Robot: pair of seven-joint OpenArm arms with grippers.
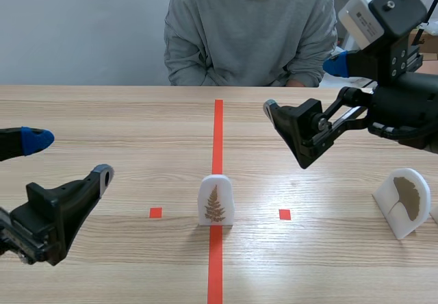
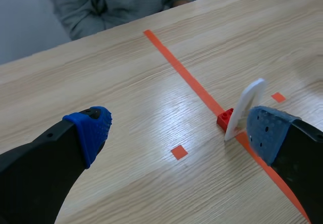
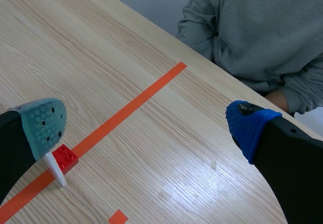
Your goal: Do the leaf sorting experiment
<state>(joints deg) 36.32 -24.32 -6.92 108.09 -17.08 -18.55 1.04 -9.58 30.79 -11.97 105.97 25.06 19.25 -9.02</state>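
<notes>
A white arched card with a brown fern leaf [image 1: 215, 201] stands upright on the red tape line near the table's front. In the left wrist view this fern card [image 2: 246, 108] shows edge-on with a red brick base, just inside the gripper's right finger. A second white card with a ginkgo leaf [image 1: 406, 201] stands at the far right. My left gripper [image 1: 68, 159] is raised open at the left, holding nothing. My right gripper [image 1: 303, 85] is raised at the right, open and empty. In the right wrist view the fern card's red base [image 3: 64, 157] lies by the left pad [image 3: 45, 125].
A person in a grey hoodie [image 1: 250, 30] sits across the table, arms at its far edge. Small red tape squares [image 1: 155, 212] [image 1: 285, 214] flank the fern card. The red tape line [image 1: 218, 133] runs down the table's middle.
</notes>
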